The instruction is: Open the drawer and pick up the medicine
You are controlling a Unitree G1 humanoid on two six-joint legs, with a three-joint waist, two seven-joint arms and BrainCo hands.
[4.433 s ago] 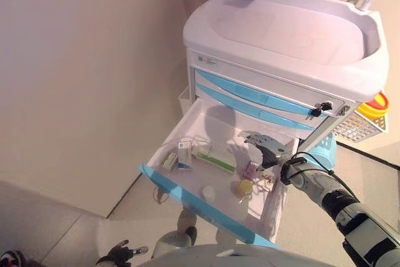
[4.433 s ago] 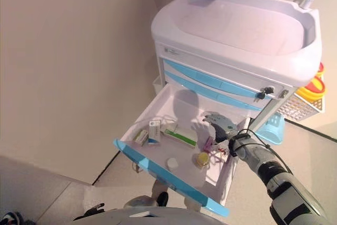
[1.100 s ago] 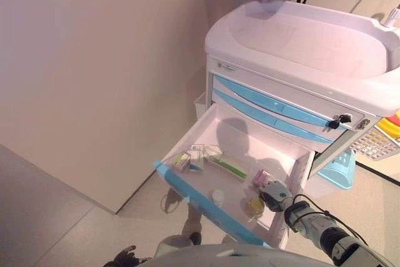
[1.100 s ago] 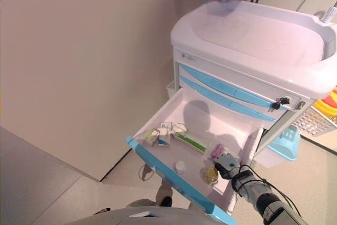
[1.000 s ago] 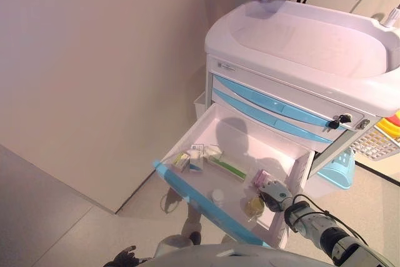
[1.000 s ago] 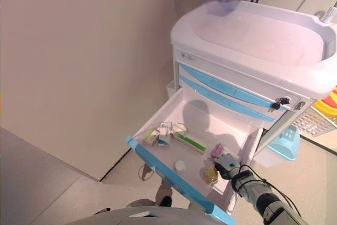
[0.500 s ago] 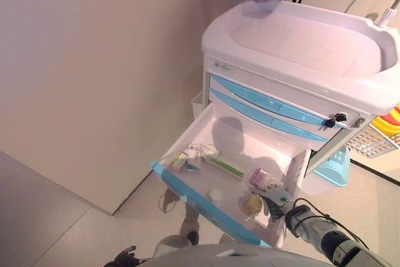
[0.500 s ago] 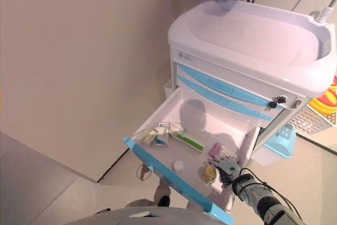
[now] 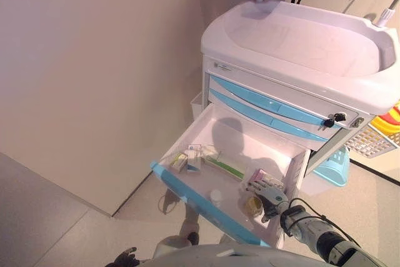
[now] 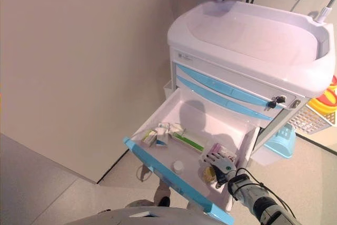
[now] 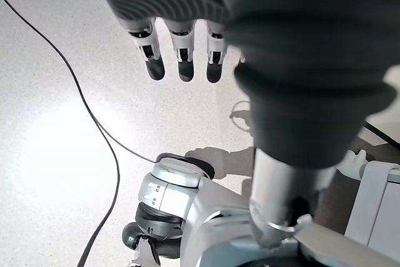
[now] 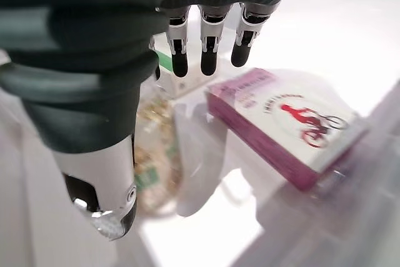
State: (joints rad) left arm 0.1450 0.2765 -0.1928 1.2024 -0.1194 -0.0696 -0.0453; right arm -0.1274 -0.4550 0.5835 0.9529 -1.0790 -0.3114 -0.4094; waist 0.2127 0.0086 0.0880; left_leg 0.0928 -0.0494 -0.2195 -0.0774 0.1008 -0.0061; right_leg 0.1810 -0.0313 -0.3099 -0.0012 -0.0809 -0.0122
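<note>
Head stereo pair above the open drawer (image 9: 206, 182); wrist cameras close (fingers foremost)

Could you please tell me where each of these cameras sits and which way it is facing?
Left eye view: on the head, looking down at the cart and its open drawer; right hand reaches into it.
Right eye view: beside it, same scene.
Left wrist view: on the left wrist, facing the floor; left hand open.
Right wrist view: on the right wrist, looking into the drawer; fingers over a pink box.
The eye views and the right wrist view share that box.
</note>
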